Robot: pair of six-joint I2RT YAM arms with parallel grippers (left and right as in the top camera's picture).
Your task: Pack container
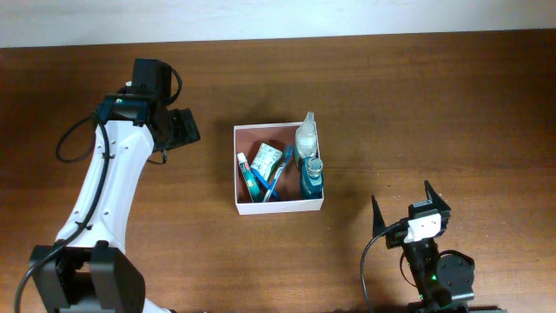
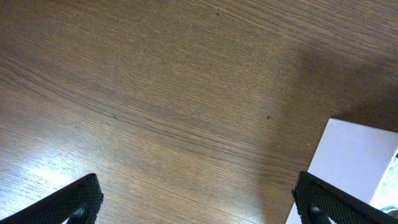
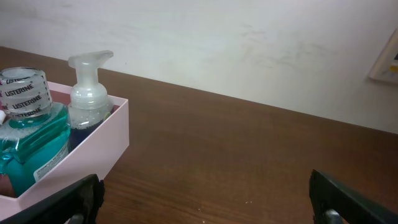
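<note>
one container [image 1: 278, 206] sits mid-table overhead, holding one pump bottle [image 1: 306, 139], one mouthwash bottle [image 1: 312, 176] and two blue toothbrushes [image 1: 278, 172]; the left wrist view shows the left gripper [image 2: 199, 198] wide apart, empty, near its corner; the right wrist view shows the right gripper [image 3: 205, 193] equally spread, touching nothing.

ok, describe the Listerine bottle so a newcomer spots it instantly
Start at the white-walled container in the middle of the wooden table. Two bottles stand along its right wall. The Listerine bottle is the teal one with a clear cap, lower in the overhead view than the clear pump bottle.
</note>
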